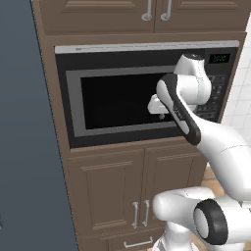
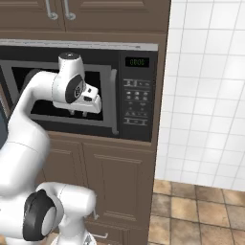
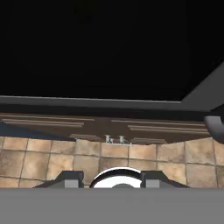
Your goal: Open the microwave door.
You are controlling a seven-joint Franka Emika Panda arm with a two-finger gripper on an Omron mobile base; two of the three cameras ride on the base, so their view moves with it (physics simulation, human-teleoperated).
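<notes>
The microwave door (image 1: 117, 100) — a wide black panel with a grey-framed dark glass window — sits shut and flush in the brown wooden cabinet wall, between the upper cabinet doors (image 1: 98, 14) and the lower cabinet doors (image 1: 110, 196). Its curved vertical grey bar handle (image 2: 114, 103) stands at the door's right edge, just beside the black keypad panel (image 2: 136, 103) with its green display (image 2: 137, 62).

We see the white arm's two-finger gripper (image 2: 80, 114) held in front of the glass window, near the right part of the door and left of the handle, apart from it in the right base view. In the left base view the gripper (image 1: 161, 116) shows just left of the arm's dark-edged wrist link. Whether the fingers touch the glass we cannot tell.

In the hand view the two dark finger tips (image 3: 70, 178) stand well apart — the claw is released, grasping nothing — and beyond them lie the door's lower frame, the lower cabinet doors and the tan tiled floor (image 3: 43, 159). White wall tiles (image 2: 206, 95) run to the right of the cabinet.
</notes>
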